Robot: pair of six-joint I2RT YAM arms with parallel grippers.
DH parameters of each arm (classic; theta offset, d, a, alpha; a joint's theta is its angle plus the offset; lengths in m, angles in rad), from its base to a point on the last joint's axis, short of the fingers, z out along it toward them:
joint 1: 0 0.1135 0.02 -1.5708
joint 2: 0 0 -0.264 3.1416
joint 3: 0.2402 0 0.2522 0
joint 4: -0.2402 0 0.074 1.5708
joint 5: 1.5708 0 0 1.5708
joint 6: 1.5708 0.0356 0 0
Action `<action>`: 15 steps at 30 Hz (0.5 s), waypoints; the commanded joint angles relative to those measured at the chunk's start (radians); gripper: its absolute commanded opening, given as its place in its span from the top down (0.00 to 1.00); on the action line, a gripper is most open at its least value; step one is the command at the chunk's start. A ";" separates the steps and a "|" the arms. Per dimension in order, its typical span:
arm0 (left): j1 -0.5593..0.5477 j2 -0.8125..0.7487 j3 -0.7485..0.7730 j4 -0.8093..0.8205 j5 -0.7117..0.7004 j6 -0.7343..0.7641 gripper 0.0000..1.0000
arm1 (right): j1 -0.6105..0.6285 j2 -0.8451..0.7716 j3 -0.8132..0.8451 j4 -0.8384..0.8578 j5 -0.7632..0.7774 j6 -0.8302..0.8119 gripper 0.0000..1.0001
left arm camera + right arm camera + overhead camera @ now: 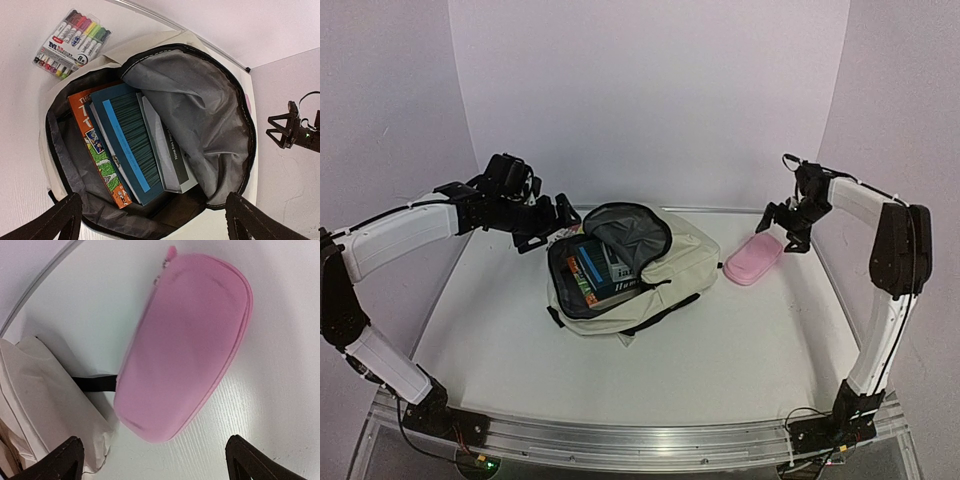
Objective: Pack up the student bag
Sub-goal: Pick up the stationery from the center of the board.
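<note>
The student bag lies open in the middle of the table, a cream backpack with a grey lining. Three books are packed inside: one orange, one teal, one grey. My left gripper hovers open over the bag's mouth, its jaws wide apart and empty. A pink oval pencil case rests on the table just right of the bag. Directly above it, my right gripper hangs open with nothing held. In the right wrist view the pencil case fills the space ahead of the spread gripper, untouched.
A clear pack of coloured markers lies on the table beyond the bag, on its far left side. The bag's cream side and a black strap sit close against the pencil case. White walls enclose the table on three sides.
</note>
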 commanded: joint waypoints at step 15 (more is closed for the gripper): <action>0.006 0.064 0.191 -0.133 -0.073 0.042 0.00 | -0.146 0.214 -0.123 0.275 -0.331 0.106 0.13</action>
